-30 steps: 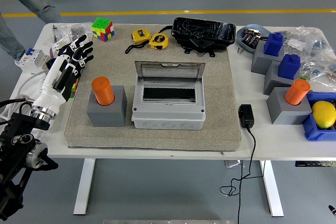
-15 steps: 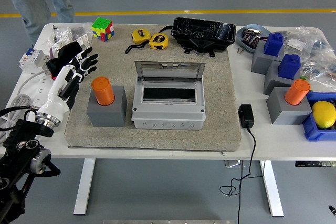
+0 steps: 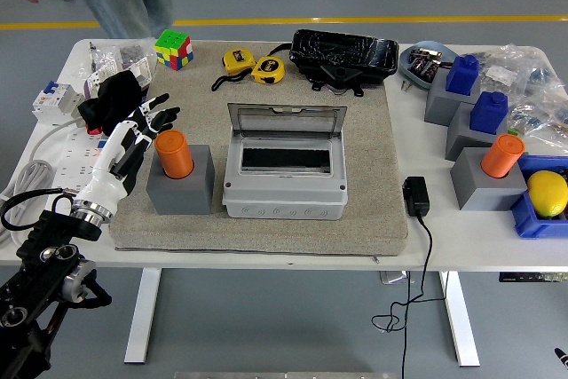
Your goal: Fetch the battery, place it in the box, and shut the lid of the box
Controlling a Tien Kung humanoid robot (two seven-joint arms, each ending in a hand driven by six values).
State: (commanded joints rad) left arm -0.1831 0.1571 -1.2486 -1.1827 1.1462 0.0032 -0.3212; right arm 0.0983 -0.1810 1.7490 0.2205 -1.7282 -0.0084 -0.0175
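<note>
**Orange battery not yet grasped, box lid up**

Orange is the colour we go by: we take the orange cylinder [image 3: 174, 153] standing upright in a grey holder [image 3: 181, 180], toward the left edge of the beige mat [image 3: 373, 175], to be the battery. Our left hand [image 3: 133, 137] hovers just beside it on its left, fingers spread and holding nothing; we cannot tell whether a fingertip touches it. Our right hand is out of view.

The grey box [image 3: 284, 173] sits at the middle of the mat, its clear lid [image 3: 286, 118] raised at the far side and the slot inside empty. A second orange cylinder [image 3: 502, 154] stands in another holder near the right edge of the surface. A person stands beyond the far left corner, hands off the surface.

By our judgement none of the three steps is done. Grasping and lifting the battery, carrying it rightward to the box, dropping it in and folding the lid down all remain.
</note>
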